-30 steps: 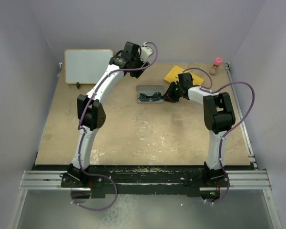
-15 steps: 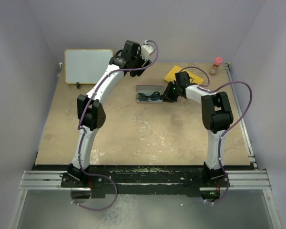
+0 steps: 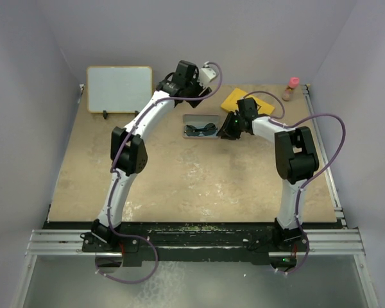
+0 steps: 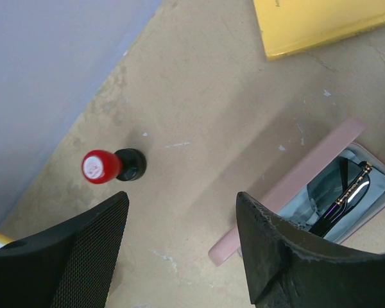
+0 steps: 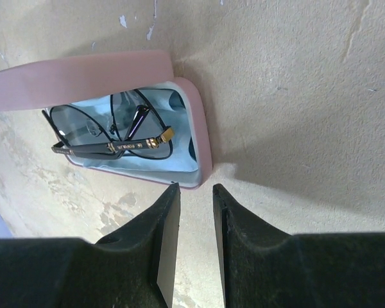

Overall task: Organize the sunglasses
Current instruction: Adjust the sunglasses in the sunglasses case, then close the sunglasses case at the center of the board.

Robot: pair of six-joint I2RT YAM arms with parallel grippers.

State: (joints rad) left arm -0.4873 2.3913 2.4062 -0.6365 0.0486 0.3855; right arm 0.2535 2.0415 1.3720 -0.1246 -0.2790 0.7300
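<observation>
The sunglasses (image 3: 201, 130), a thin black wire pair with tinted lenses, lie folded inside the open pink case (image 3: 202, 118) at the middle back of the table. In the right wrist view the sunglasses (image 5: 115, 147) rest on a light blue cloth (image 5: 176, 165) in the case (image 5: 204, 144), with its lid (image 5: 77, 80) folded back. My right gripper (image 3: 228, 130) (image 5: 194, 192) sits just off the case's right end, with its jaws a narrow gap apart and empty. My left gripper (image 3: 199, 90) (image 4: 179, 218) hovers wide open and empty behind the case (image 4: 295, 183); the sunglasses (image 4: 343, 196) show there too.
A yellow flat pad (image 3: 240, 99) (image 4: 314, 22) lies behind the right gripper. A small red-capped bottle (image 3: 292, 88) (image 4: 102, 165) stands at the back right. A whiteboard (image 3: 119, 88) lies at the back left. Grey walls close in the sides and the back.
My left arm has swung to the right, closer above the case. The right gripper has shifted slightly at the case's right end. The case and sunglasses stay put.
</observation>
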